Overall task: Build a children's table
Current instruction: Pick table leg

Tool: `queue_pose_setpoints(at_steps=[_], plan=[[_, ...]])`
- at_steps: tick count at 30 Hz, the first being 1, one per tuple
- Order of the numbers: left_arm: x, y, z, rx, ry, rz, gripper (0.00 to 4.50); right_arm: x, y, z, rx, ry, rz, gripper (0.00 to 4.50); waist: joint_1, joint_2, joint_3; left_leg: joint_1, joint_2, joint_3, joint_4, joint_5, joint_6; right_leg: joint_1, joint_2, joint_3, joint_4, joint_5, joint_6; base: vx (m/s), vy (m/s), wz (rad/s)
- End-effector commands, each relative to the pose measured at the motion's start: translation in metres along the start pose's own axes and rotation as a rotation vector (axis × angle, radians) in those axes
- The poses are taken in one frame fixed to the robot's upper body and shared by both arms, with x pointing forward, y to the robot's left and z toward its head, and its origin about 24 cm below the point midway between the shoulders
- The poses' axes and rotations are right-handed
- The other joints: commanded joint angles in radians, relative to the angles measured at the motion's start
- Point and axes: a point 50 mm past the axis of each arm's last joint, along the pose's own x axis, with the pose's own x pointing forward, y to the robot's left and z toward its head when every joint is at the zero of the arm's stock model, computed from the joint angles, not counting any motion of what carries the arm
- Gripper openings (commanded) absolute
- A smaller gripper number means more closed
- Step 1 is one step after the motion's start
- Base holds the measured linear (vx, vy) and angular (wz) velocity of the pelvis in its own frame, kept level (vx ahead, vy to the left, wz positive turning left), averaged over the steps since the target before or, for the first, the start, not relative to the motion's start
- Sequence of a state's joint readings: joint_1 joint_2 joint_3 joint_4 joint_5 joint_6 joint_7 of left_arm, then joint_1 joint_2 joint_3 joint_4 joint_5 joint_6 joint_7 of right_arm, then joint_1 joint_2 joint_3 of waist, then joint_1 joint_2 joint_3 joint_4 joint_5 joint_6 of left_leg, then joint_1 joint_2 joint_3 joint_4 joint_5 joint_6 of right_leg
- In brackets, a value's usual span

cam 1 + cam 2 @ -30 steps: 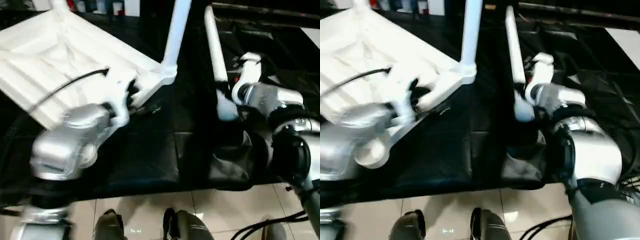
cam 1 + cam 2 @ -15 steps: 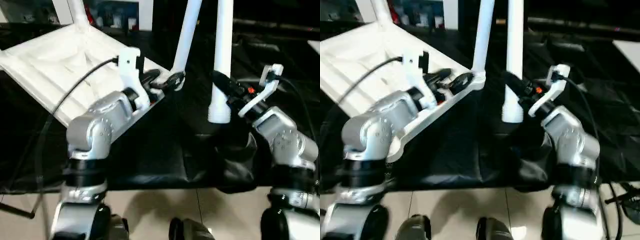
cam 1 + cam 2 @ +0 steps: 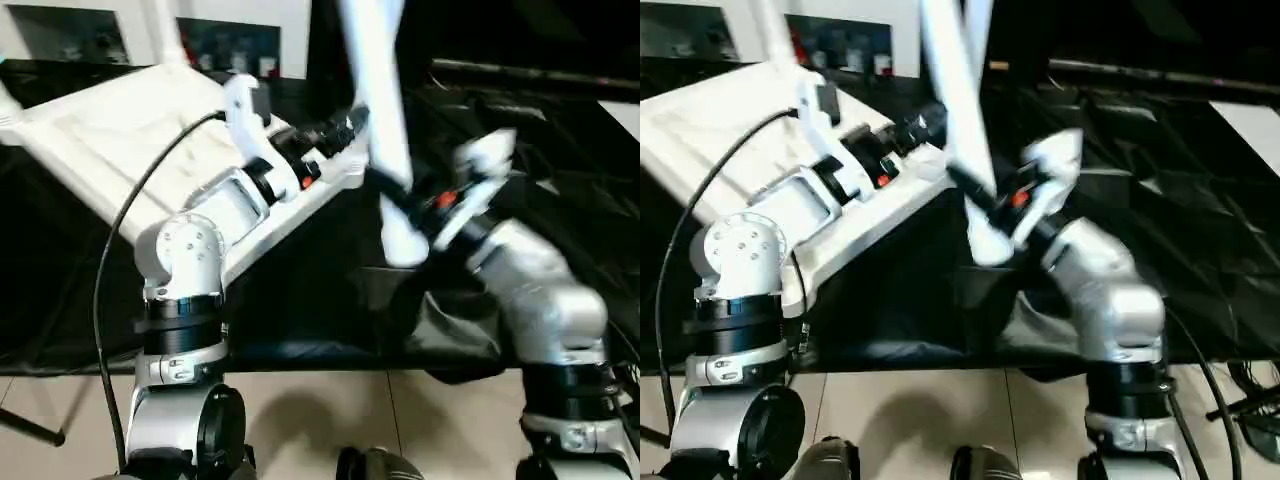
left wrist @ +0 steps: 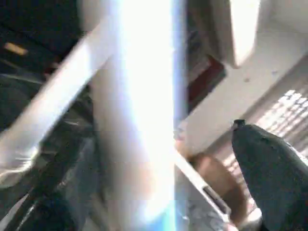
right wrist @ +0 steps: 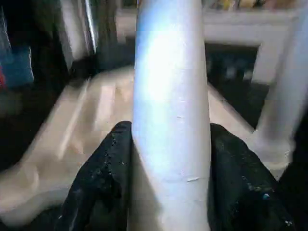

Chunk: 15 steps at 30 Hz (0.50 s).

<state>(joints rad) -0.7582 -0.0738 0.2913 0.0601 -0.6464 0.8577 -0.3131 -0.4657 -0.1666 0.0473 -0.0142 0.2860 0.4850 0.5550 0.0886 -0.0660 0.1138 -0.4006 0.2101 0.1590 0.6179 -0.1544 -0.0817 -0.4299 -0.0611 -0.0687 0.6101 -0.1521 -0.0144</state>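
Observation:
The children's table top (image 3: 110, 130) lies upside down and tilted on the black-covered bench, ribbed underside up. One white leg (image 3: 165, 30) stands at its far corner. My right gripper (image 3: 400, 195) is shut on another white leg (image 3: 955, 90), which rises tilted up and to the left, thick end (image 3: 402, 245) low. In the right wrist view this leg (image 5: 171, 96) sits between the two black fingers (image 5: 101, 183). My left gripper (image 3: 343, 125) is open at the top's near right corner. The left wrist view shows a blurred white leg (image 4: 139, 120) beside one finger (image 4: 269, 173).
Black sheeting (image 3: 300, 300) covers the bench under and right of the table top, crumpled near my right arm. A black cable (image 3: 120, 250) loops from my left forearm. Tiled floor (image 3: 320, 410) lies below the bench's front edge.
The view has shifted. My right gripper has swung its leg left towards the table top's near corner, and the leg now leans. My left arm has lifted at that corner.

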Motion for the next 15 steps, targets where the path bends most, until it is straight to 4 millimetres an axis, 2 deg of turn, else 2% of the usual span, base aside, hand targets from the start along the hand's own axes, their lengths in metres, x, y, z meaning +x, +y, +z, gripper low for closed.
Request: queue_pose_setpoints(at_steps=[1, 4, 5, 7, 10, 11, 12, 15], plan=[[0.007, -0.014, 0.001, 0.002, 0.014, -0.056, 4.16, 0.002, -0.003, -0.002, -0.044, 0.023, -0.048, 1.84, -0.004, 0.007, -0.104, 0.025, 0.01, -0.001, -0.077, -0.285, -0.028, 0.055, -0.064, 0.029, -0.09, -0.418, -0.077, 0.0, 0.0, 0.0], [0.006, -0.017, -0.004, -0.008, 0.03, -0.067, 3.89, 0.006, 0.0, -0.003, -0.04, 0.016, -0.062, 1.84, -0.002, 0.007, -0.105, 0.033, 0.009, 0.003, -0.076, -0.299, -0.017, 0.05, -0.062, 0.033, -0.088, -0.382, -0.084, 0.0, 0.0, 0.0], [0.006, -0.018, -0.005, -0.01, 0.031, -0.069, 3.72, 0.006, 0.0, -0.003, -0.04, 0.016, -0.062, 1.84, -0.002, 0.006, -0.105, 0.03, 0.009, 0.003, -0.077, -0.296, -0.016, 0.052, -0.062, 0.033, -0.086, -0.374, -0.086, 0.0, 0.0, 0.0], [0.006, -0.019, -0.006, -0.016, 0.033, -0.082, 3.67, 0.007, 0.002, -0.003, -0.046, 0.014, -0.062, 1.84, -0.002, 0.006, -0.108, 0.032, 0.011, 0.005, -0.078, -0.301, -0.018, 0.051, -0.062, 0.033, -0.083, -0.36, -0.092, 0.0, 0.0, 0.0], [0.008, -0.015, -0.007, -0.001, 0.029, -0.021, 3.35, 0.011, 0.006, -0.003, -0.107, 0.022, -0.081, 1.84, -0.002, 0.004, -0.112, 0.025, 0.01, 0.007, -0.077, -0.273, -0.016, 0.058, -0.065, 0.035, -0.076, -0.318, -0.098, 0.0, 0.0, 0.0], [0.008, -0.015, -0.007, 0.001, 0.029, -0.013, 3.3, 0.012, 0.006, -0.003, -0.114, 0.023, -0.085, 1.84, -0.001, 0.004, -0.112, 0.023, 0.011, 0.006, -0.077, -0.266, -0.02, 0.058, -0.065, 0.035, -0.074, -0.312, -0.096, 0.0, 0.0, 0.0], [0.011, -0.008, -0.007, 0.009, 0.013, 0.07, 3.25, 0.016, 0.009, -0.004, -0.217, 0.04, -0.117, 1.84, -0.001, 0.002, -0.114, 0.022, 0.011, 0.006, -0.076, -0.255, -0.025, 0.059, -0.066, 0.035, -0.074, -0.31, -0.092, 0.0, 0.0, 0.0], [0.012, -0.004, -0.007, 0.011, 0.0, 0.114, 2.99, 0.019, 0.01, -0.004, -0.263, 0.043, -0.137, 1.83, -0.004, 0.001, -0.115, 0.021, 0.008, 0.008, -0.074, -0.254, -0.027, 0.058, -0.064, 0.036, -0.075, -0.315, -0.079, 0.0, 0.0, 0.0]])
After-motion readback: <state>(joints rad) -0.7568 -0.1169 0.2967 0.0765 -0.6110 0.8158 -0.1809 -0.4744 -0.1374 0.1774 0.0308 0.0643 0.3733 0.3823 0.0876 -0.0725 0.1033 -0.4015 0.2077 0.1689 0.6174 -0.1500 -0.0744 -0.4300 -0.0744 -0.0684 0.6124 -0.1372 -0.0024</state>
